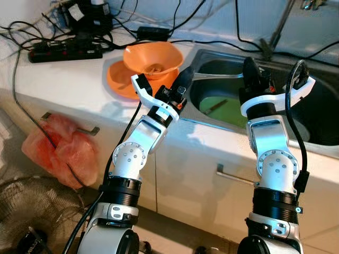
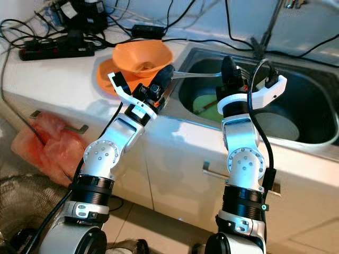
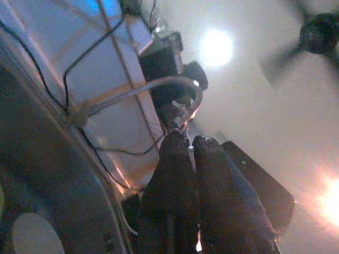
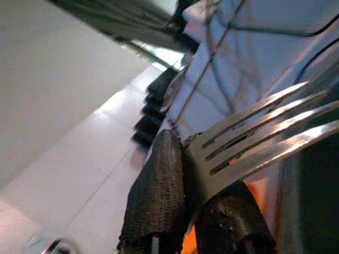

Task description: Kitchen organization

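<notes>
A metal fork hangs level over the left end of the steel sink. My right gripper is shut on it; in the right wrist view the black fingertips pinch the fork just below its tines. The handle runs left to my left gripper, raised at the sink's left rim. In the left wrist view that gripper has its fingers pressed together. Whether it touches the handle end I cannot tell.
An orange bowl sits on an orange plate on the counter, left of the sink. A green item and a white plate lie in the sink. Behind are a power strip and cables. A red bag hangs from a drawer handle.
</notes>
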Robot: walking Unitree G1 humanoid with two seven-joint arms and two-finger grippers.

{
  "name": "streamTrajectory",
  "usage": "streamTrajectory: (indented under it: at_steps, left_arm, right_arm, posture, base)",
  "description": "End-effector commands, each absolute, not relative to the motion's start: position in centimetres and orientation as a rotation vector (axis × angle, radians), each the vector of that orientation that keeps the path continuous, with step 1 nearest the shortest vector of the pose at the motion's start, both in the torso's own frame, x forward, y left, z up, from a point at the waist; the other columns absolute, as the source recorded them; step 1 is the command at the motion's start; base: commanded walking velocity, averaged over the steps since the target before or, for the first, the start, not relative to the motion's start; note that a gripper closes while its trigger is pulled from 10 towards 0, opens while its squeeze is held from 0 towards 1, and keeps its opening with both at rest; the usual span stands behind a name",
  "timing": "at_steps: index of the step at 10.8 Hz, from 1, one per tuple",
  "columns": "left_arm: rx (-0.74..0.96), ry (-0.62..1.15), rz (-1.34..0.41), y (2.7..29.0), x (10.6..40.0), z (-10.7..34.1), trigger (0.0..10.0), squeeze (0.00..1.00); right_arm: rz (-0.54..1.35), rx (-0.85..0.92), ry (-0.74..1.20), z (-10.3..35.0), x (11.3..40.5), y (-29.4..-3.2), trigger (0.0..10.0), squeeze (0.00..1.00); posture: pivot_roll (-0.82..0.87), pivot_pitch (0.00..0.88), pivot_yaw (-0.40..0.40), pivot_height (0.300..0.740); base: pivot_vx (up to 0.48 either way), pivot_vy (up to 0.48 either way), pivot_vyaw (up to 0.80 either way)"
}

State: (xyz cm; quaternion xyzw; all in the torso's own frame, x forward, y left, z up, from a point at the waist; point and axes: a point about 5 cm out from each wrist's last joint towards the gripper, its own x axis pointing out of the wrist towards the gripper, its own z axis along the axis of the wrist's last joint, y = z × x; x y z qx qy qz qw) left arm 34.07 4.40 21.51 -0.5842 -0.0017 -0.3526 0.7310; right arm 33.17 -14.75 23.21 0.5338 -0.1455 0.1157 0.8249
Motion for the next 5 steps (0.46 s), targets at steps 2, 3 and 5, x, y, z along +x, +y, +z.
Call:
streamTrajectory:
  at_steps: [2,3,5]
  left_arm:
    - [-1.423,0.041,-0.782,0.63,32.76,21.1,10.0,0.0]
    - [-1.423,0.041,-0.782,0.63,32.76,21.1,10.0,0.0]
    - [-1.423,0.041,-0.782,0.63,32.76,21.1,10.0,0.0]
  right_arm:
    - [0.234,1.103,-0.351,24.14,32.91,-15.26,0.0,0.0]
    - [0.234,1.103,-0.351,24.14,32.91,-15.26,0.0,0.0]
    - [0.234,1.103,-0.351,24.14,32.91,-15.26,0.0,0.0]
  posture:
    - [0.07,0.199,0.047,0.74]
    - [0.07,0.199,0.047,0.74]
    - [0.07,0.199,0.047,0.74]
  base:
    - [0.0,0.0,0.0]
    - [0.0,0.0,0.0]
    - [0.0,0.0,0.0]
